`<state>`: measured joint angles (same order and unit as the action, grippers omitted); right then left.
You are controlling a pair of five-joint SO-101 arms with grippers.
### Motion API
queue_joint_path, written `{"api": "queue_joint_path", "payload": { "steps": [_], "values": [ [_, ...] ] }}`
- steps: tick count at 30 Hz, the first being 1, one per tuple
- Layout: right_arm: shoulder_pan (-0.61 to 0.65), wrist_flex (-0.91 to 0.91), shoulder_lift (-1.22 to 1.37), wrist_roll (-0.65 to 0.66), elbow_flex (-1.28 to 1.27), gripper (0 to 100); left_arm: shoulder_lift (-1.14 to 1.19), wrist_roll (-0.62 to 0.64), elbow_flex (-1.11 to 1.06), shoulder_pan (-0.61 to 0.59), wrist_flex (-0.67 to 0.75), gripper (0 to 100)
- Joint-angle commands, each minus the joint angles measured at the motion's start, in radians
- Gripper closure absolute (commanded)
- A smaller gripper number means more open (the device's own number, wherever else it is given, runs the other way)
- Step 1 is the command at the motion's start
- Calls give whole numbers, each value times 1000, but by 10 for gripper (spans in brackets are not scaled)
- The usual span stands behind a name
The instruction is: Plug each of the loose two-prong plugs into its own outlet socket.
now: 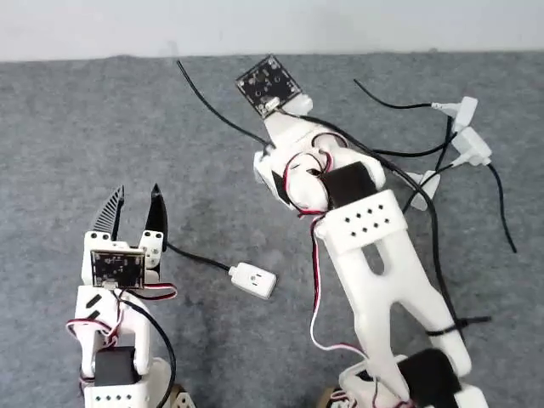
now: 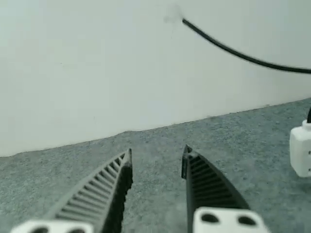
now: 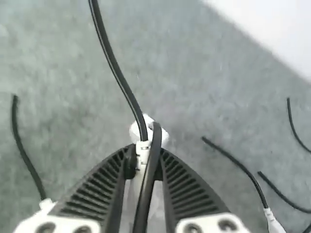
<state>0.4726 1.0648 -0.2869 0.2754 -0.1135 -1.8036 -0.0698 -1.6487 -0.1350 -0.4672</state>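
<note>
A white outlet socket (image 1: 253, 279) on a black cable lies on the grey mat, just right of my left gripper (image 1: 137, 189). That gripper stands open with nothing between its fingers (image 2: 158, 151), and the socket (image 2: 301, 151) lies apart from it to one side. My right gripper (image 3: 146, 153) is shut on a white plug (image 3: 146, 127) with its black cable (image 3: 114, 63) running away from it. In the high view the right arm's wrist (image 1: 293, 136) covers that gripper. White outlet sockets, some with plugs (image 1: 463, 110) (image 1: 472, 149) (image 1: 425, 183) in them, lie at the far right.
Thin black cables (image 1: 399, 106) trail across the right side of the mat, and one (image 1: 217, 110) runs toward the back left. A white wall (image 1: 272, 25) borders the mat's far edge. Bare grey mat (image 1: 68, 144) spreads out at the left.
</note>
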Motion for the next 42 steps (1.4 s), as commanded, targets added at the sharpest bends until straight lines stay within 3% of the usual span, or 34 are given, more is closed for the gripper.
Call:
{"api": "queue_joint_path", "payload": {
  "steps": [1, 13, 18, 22, 25, 28, 35, 42],
  "values": [
    [39, 47, -77, -18, 92, 991, -15, -11, 13, 6, 28, 836],
    [48, 36, -150, -20, 74, 991, -15, -35, 2, 29, 28, 836],
    [58, 143, -179, -18, 149, 990, -15, -38, -4, 43, 28, 836],
    [15, 24, -148, -21, 17, 990, -15, -38, -5, 44, 28, 836],
    [38, 122, -228, -23, 184, 990, -15, -38, -5, 44, 28, 836],
    [30, 163, -229, -23, 147, 990, -15, -38, -5, 44, 28, 836],
    [-12, -13, -197, -23, -15, 990, -15, -37, -7, 48, 28, 836],
    [48, -130, -203, -57, -37, 990, -15, -80, 13, 206, 28, 836]
  ]
}}
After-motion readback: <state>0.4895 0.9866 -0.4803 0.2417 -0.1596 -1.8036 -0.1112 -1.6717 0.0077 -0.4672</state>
